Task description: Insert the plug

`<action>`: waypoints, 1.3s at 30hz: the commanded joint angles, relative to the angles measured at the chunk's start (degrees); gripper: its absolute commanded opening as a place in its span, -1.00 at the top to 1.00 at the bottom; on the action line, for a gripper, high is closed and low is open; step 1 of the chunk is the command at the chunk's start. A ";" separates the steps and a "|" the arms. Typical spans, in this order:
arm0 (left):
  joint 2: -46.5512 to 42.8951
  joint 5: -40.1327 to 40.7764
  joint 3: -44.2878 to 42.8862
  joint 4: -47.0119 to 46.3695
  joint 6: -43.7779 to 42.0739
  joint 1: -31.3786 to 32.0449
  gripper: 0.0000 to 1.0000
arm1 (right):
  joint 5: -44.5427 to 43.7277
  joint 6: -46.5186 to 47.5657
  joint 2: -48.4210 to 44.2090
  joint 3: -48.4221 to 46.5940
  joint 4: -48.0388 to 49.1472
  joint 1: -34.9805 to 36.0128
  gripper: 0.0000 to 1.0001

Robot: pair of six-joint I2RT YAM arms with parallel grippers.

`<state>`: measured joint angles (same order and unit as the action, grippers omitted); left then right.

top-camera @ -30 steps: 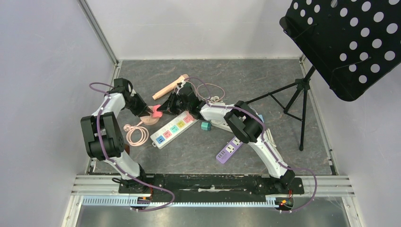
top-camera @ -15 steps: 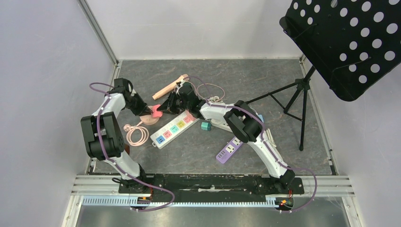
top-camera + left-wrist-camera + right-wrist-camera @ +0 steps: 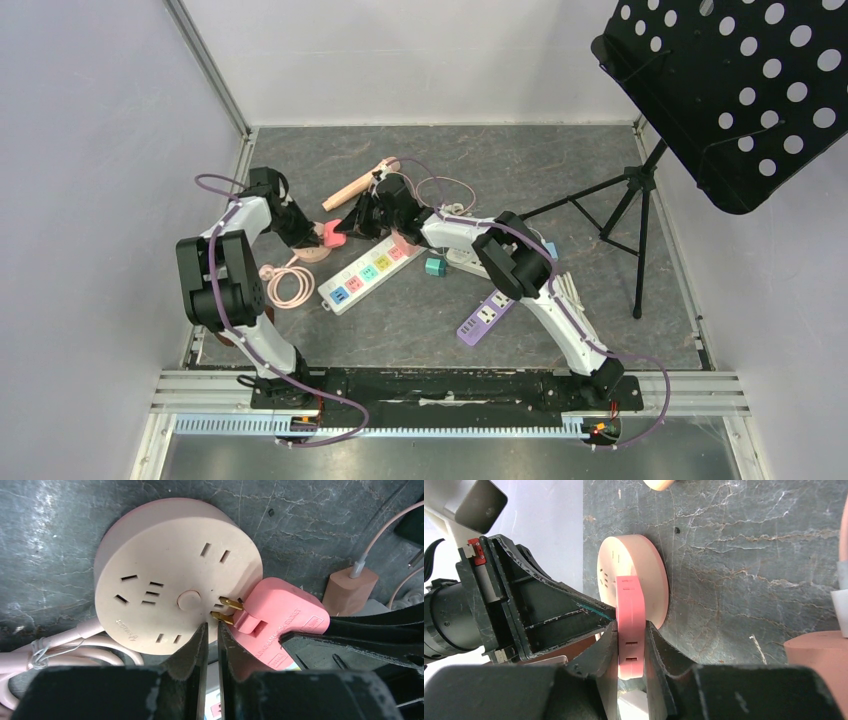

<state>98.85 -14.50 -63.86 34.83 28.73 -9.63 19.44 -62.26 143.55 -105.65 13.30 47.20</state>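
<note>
Within the gripping right tool [image 3: 630, 630], pink plug [image 3: 280, 620], prongs [image 3: 227, 610] at round socket [image 3: 165, 560], left tool [image 3: 212, 629] closed alongside.

Raised lettering on the pink plug [image 3: 280, 617] possibly ends in "SOCKET"; the small mark on the round socket [image 3: 175, 575] is unreadable.

White power strip [image 3: 368, 271], purple power strip [image 3: 484, 318], black music stand [image 3: 700, 105].

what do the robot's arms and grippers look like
The left arm and right arm both have white link shells with bulky black joint housings, and a purple cable runs along each. The left gripper and right gripper are black, with tapered fingers scuffed pale at the edges.
</note>
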 commanded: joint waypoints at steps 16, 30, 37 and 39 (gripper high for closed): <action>-6.82 18.10 -3.14 2.35 0.15 0.32 -0.03 | -1.67 5.76 -3.40 3.91 6.39 -0.01 0.93; -1.48 19.95 -6.28 -3.10 2.61 -1.53 -0.31 | -1.52 13.11 -16.17 5.71 4.77 -0.53 0.95; 4.68 19.46 -7.99 -3.21 4.90 -1.54 -0.33 | -8.36 23.85 -23.35 6.92 -10.88 -0.44 0.96; 4.77 16.89 -6.34 -4.68 5.44 -1.45 -0.33 | -10.45 26.42 -26.18 8.45 -14.50 -0.45 0.96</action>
<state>103.04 4.25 -70.52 32.88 30.50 -11.03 14.22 -43.88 123.96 -99.31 7.92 46.72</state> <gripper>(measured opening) 0.661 0.219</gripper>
